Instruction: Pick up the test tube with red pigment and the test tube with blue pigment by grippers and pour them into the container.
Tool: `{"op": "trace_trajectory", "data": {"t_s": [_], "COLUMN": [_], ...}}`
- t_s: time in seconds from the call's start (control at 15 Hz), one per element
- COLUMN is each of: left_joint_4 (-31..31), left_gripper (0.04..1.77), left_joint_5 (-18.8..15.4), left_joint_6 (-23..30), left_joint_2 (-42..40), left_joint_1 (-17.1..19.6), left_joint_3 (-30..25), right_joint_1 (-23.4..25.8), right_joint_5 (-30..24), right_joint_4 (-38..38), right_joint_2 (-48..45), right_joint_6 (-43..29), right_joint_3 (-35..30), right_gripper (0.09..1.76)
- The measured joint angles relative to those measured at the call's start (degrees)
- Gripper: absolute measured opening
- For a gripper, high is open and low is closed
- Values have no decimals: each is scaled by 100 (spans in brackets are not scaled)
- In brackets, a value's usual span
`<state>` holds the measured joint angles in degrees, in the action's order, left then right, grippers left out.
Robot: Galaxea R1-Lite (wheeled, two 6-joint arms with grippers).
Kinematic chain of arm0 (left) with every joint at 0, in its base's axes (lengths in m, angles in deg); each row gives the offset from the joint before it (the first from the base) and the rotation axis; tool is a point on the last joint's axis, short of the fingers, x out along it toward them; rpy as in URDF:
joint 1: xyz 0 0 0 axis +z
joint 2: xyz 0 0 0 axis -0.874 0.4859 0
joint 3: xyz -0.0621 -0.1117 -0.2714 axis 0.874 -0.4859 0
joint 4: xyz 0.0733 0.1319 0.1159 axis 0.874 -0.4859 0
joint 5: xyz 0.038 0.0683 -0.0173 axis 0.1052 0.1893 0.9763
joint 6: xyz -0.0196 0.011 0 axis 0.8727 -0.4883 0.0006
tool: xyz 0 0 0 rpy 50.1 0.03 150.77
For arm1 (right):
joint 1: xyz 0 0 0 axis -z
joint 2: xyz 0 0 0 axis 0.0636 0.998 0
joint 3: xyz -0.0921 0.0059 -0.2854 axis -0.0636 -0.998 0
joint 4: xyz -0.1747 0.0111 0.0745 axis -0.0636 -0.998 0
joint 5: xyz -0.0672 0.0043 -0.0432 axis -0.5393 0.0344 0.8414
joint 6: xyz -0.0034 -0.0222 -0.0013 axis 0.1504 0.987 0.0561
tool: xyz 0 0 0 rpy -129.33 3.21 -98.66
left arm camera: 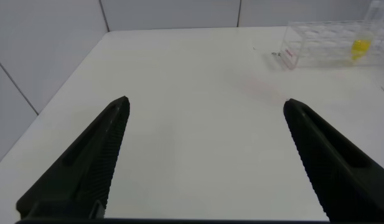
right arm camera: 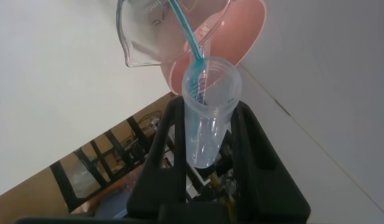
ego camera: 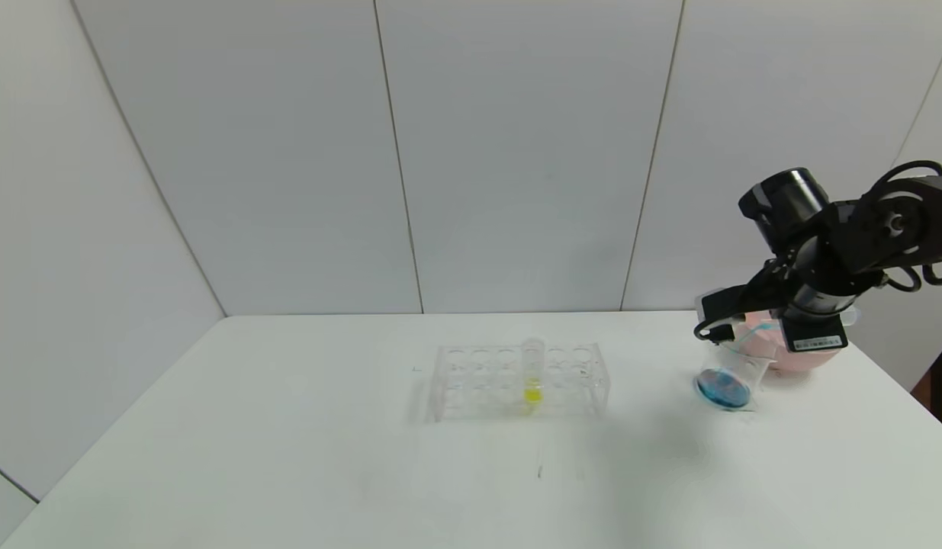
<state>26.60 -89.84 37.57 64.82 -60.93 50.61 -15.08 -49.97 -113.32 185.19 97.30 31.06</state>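
**Ana:** Pouring is going on at the far right of the white worktop [ego camera: 287,457]. The right end effector [right arm camera: 204,146] is pinching the small clear test tube with blue pigment [right arm camera: 207,106], tipping it so a thin blue stream is running into the small clear glass beaker, the container [ego camera: 728,377].

**Ben:** Where is the container sitting?

**Ana:** Just in front of the pink bowl [ego camera: 791,358], with blue liquid pooling at its bottom. The tube is looking nearly drained.

**Ben:** And the test tube with red pigment?

**Ana:** I am not seeing it in any view. The clear plastic rack [ego camera: 520,381] at mid-worktop is holding only a yellow-liquid tube [ego camera: 533,374].

**Ben:** What is the next move calling for, then?

**Ana:** I judge letting the last drops fall, then righting the tube without nudging the container.

**Ben:** What is each camera adding?

**Ana:** The right wrist view is showing the stream and the grip; the head view is showing the pooled blue. The left wrist view alone is showing the left end effector [left arm camera: 204,162], spread wide and idling over bare worktop left of the rack.
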Motion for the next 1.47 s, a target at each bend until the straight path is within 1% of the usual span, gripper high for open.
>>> {"op": "trace_trajectory", "data": {"t_s": [0.2,0.6,0.73,0.8,0.93,1.07,1.2,1.33,1.47], "left_joint_4": [5,2,2,2,2,0,0,2,2], "left_gripper": [176,176,176,176,176,176,176,176,176], "left_joint_5": [0,0,0,0,0,0,0,0,0], "left_joint_6": [2,0,2,2,2,0,2,2,0], "left_joint_2": [0,0,0,0,0,0,0,0,0], "left_joint_1": [0,0,0,0,0,0,0,0,0], "left_joint_3": [0,0,0,0,0,0,0,0,0], "right_joint_1": [-17,-50,-49,-44,24,207,529,929,1297], "right_joint_5": [235,240,162,-71,-714,-1265,-2258,-3273,-4078], "right_joint_4": [-74,-68,9,85,211,233,239,244,307], "right_joint_2": [26,26,13,2,-94,-289,-540,-840,-1187], "right_joint_6": [-5,-16,-38,-68,-115,-139,-265,-829,-1841], "right_joint_3": [22,28,20,20,4,-22,-55,-121,-206], "right_gripper": [49,49,49,49,49,49,49,49,49]}}
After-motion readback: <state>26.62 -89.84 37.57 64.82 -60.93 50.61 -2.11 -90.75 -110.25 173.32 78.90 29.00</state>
